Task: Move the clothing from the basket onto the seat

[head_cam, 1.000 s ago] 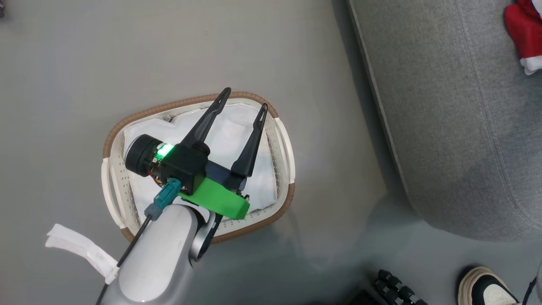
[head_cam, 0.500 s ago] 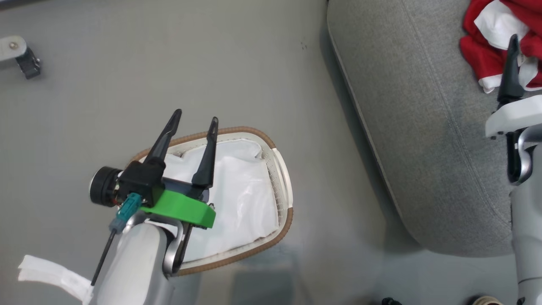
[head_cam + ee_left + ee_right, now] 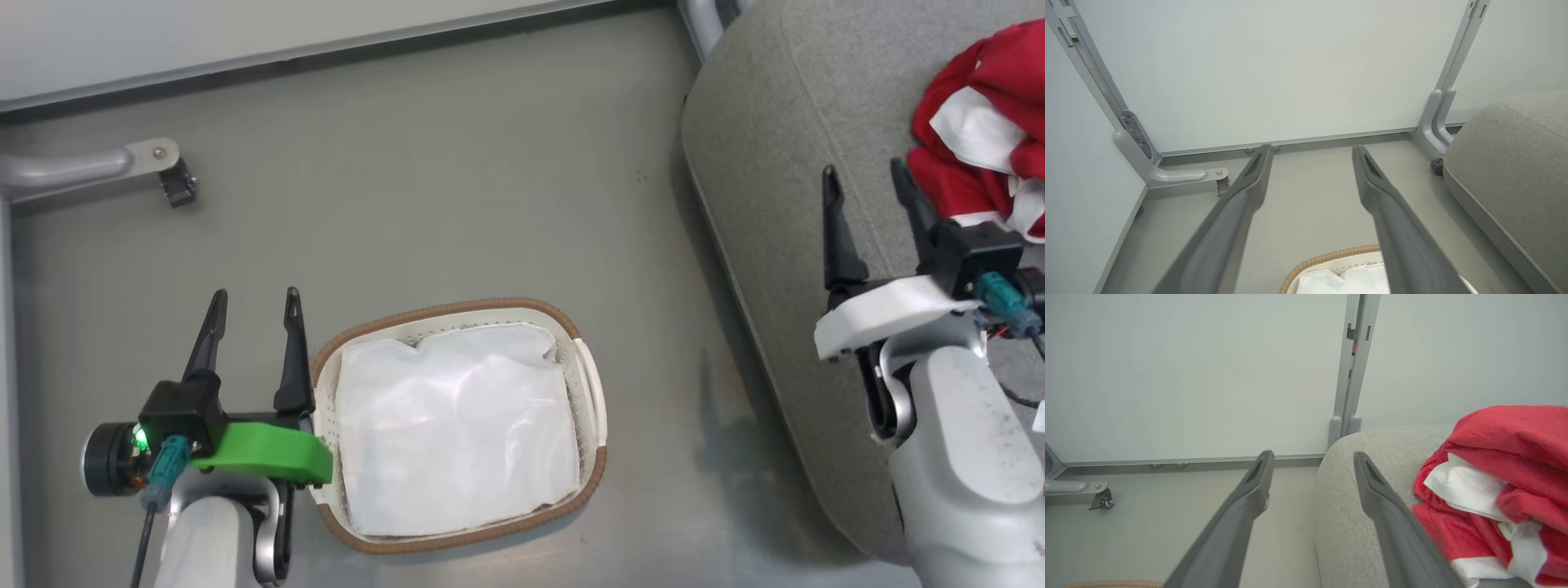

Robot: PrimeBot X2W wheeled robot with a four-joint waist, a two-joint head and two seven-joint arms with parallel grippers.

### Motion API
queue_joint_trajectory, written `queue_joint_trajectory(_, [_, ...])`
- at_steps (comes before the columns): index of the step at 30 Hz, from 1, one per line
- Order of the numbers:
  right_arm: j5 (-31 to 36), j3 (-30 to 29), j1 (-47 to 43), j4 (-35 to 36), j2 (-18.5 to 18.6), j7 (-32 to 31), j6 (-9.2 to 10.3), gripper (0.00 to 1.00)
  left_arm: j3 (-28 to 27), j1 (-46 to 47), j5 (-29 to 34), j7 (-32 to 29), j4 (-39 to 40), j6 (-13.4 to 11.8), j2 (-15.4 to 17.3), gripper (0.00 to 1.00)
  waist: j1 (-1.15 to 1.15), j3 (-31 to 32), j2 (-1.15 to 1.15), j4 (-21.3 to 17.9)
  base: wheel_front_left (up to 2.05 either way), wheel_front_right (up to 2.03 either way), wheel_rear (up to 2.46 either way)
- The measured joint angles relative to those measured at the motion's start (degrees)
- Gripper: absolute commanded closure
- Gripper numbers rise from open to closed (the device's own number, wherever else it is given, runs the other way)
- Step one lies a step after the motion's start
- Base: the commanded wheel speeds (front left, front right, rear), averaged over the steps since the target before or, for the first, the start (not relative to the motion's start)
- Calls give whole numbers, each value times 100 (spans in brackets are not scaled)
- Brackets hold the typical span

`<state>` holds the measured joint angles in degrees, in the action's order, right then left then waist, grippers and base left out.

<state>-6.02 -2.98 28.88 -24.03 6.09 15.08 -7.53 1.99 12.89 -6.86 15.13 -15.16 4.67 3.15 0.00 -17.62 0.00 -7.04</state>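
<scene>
Clothing (image 3: 984, 131) is lying in a crumpled red-and-white heap on the seat (image 3: 784, 163), just to the outer side of the right gripper (image 3: 863, 166). Both fingers of that gripper are standing well apart and gripping nothing. They are pointing across the grey upholstery, with seat fabric showing in the gap between them. The finger nearer the heap is sitting just beside its red edge; whether it is touching the fabric cannot be told. In the right wrist view, white trim is showing among the red folds, to the side of that finger and past its tip.

The basket (image 3: 457, 309) is standing on the floor (image 3: 457, 180), just beside the inner finger of the left gripper (image 3: 255, 294), with its brown woven rim running close to the base of that finger. A white liner (image 3: 457, 441) is lying wrinkled across the inside of the basket. The left gripper's fingers are also spread wide and carrying nothing, and their tips are pointing over the floor toward a pale wall panel (image 3: 1290, 73). Ahead of those tips and to their outer side, a grey frame leg (image 3: 98, 167) with a small caster is resting on the floor. The basket and the seat are standing well apart, with a stretch of floor lying between them and between the two grippers.
</scene>
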Motion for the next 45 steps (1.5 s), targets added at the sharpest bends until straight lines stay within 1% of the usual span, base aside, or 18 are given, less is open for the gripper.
queue_joint_trajectory(3, [-68, 99, -234, 68, -107, 0, 0, 0, -163, -144, 60, 0, 1, -40, -9, 0, 0, 147, 0, 151, 0, 0, 0])
queue_joint_trajectory(9, [-220, 208, -630, 111, -250, 0, 1, 0, -318, -443, 113, 0, -47, -67, -20, 0, 0, 431, 0, 369, 0, 0, 0])
queue_joint_trajectory(13, [-304, 247, -844, 125, -308, 0, 1, 0, -346, -603, 120, 0, -70, -115, -22, 0, 0, 608, 0, 474, 0, 0, 0])
queue_joint_trajectory(16, [-312, 354, -1006, 120, -319, 0, 0, 0, -339, -725, 4, 0, -115, -116, -25, 0, 0, 742, 0, 541, 0, 0, 0])
queue_joint_trajectory(24, [-437, 569, -1330, 18, -327, 0, 1, 0, -341, -1031, -93, 0, -41, -107, -26, 0, 0, 1019, 0, 602, 0, 0, 0])
queue_joint_trajectory(27, [-490, 667, -1454, -14, -327, 0, 0, 0, -322, -1149, -220, 0, -48, -107, -26, 0, 0, 1099, 0, 603, 0, 0, 0])
queue_joint_trajectory(34, [-605, 681, -1743, -40, -328, 0, 1, 0, -259, -1372, -391, 0, 13, -116, -29, 0, 0, 1268, 0, 610, 0, 0, 0])
queue_joint_trajectory(35, [-605, 672, -1772, -48, -332, 0, 0, 100, -236, -1402, -419, 1, 7, -115, -32, 100, 0, 1280, 0, 614, 0, 0, 0])
queue_joint_trajectory(40, [-654, 687, -1909, -253, -367, -36, 0, 100, -209, -1407, -457, -44, -226, -115, -64, 100, 0, 1288, 0, 615, 0, 0, 0])
queue_joint_trajectory(45, [-1168, 612, -1915, -218, -368, -190, 0, 100, -248, -1405, -987, -199, -246, -107, -66, 100, 0, 1307, 0, 619, 0, 0, 0])
